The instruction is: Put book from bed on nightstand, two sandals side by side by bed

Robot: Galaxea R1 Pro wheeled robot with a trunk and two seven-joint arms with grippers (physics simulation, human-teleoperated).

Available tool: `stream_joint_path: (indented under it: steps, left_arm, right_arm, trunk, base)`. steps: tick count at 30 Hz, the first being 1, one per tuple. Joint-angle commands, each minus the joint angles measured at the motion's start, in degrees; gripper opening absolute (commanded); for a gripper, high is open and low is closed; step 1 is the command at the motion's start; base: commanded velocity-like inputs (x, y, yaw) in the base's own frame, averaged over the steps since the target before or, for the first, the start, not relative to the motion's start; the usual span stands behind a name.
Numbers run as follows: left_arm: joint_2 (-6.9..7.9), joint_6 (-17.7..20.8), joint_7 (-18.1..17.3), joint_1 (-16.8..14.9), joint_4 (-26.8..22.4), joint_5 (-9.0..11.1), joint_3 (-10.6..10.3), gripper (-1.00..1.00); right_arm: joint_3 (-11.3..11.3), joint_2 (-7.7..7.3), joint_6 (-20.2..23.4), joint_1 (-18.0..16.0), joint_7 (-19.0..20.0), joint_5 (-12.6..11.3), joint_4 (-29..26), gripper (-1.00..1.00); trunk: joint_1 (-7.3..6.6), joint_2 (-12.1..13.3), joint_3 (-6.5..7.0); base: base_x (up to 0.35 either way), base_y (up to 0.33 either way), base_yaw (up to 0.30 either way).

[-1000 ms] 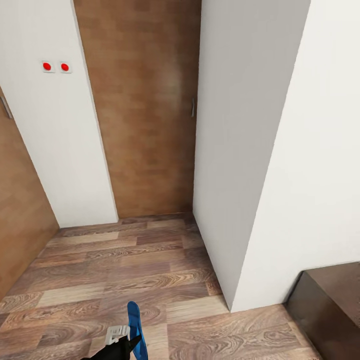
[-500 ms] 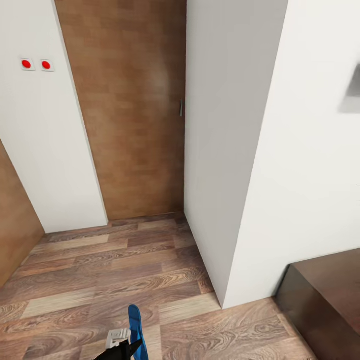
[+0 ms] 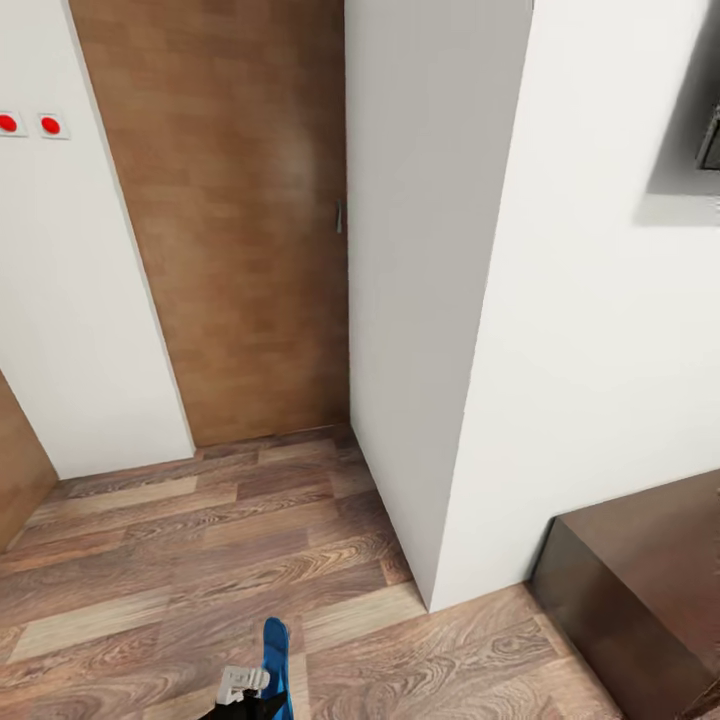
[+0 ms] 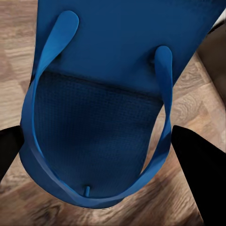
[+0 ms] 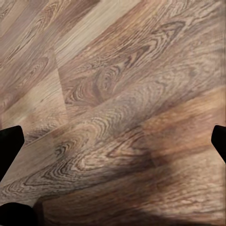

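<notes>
1. Left gripper (image 3: 262,700) sits at the bottom edge of the head view, clamped on a blue sandal (image 3: 275,655) whose tip sticks forward and up above the wood floor (image 3: 200,540).
2. From the left wrist camera, the sandal (image 4: 108,108) lies between the two black fingers (image 4: 197,174), strap side facing the camera, its thin blue straps meeting at the toe post near the rounded end.
3. Right gripper (image 5: 113,136) hangs over bare floor planks (image 5: 122,94); its dark fingertips (image 5: 9,141) stand wide apart at opposite edges of the right wrist view, with nothing between them.
4. Straight ahead, a white wall corner (image 3: 440,350) juts out toward the robot, its edge coming down to the floor just right of the sandal's line.
5. Left of that corner, a brown wooden door (image 3: 230,220) stands shut in a recess, with a small metal handle (image 3: 339,216) at its right edge.
6. Further left, a white wall panel (image 3: 70,300) carries two red-dotted switches (image 3: 30,124).
7. A sliver of another brown wooden surface (image 3: 18,475) shows at the far left edge.
8. At the lower right, a dark brown glossy piece of furniture (image 3: 640,590) stands against the white wall, near the corner's foot.
9. High on the right wall, a dark wall-mounted panel with a grey shadow shows at the edge of the head view.
</notes>
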Motion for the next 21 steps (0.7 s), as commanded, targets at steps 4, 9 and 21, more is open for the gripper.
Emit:
stream_joint_path:
  steps: [4, 9, 21]
  left_arm:
    - [0.07, -4.48, 0.12, -0.04, 2.53, -0.84, -0.02, -1.00]
    - [0.16, -5.75, 0.20, -0.04, 3.35, -0.90, -0.10, -1.00]
    - [-0.06, -5.95, 0.27, -0.04, 4.57, -0.90, -0.13, -1.00]
  right_arm:
    - [-0.13, 0.01, 0.53, -0.04, 0.24, -0.48, 1.37, 1.00]
    - [-0.15, 0.01, 0.45, -0.02, 0.37, -0.55, 3.90, 1.00]
    - [-0.19, -0.08, 0.52, -0.02, 0.35, -0.56, 4.44, 1.00]
  trunk:
    - [-0.01, -0.02, -0.05]
    - [-0.01, -0.02, -0.05]
    - [-0.01, -0.02, -0.05]
  base:
    - [0.000, 0.000, -0.149]
    - [0.000, 0.000, -0.143]
    - [0.000, 0.000, -0.138]
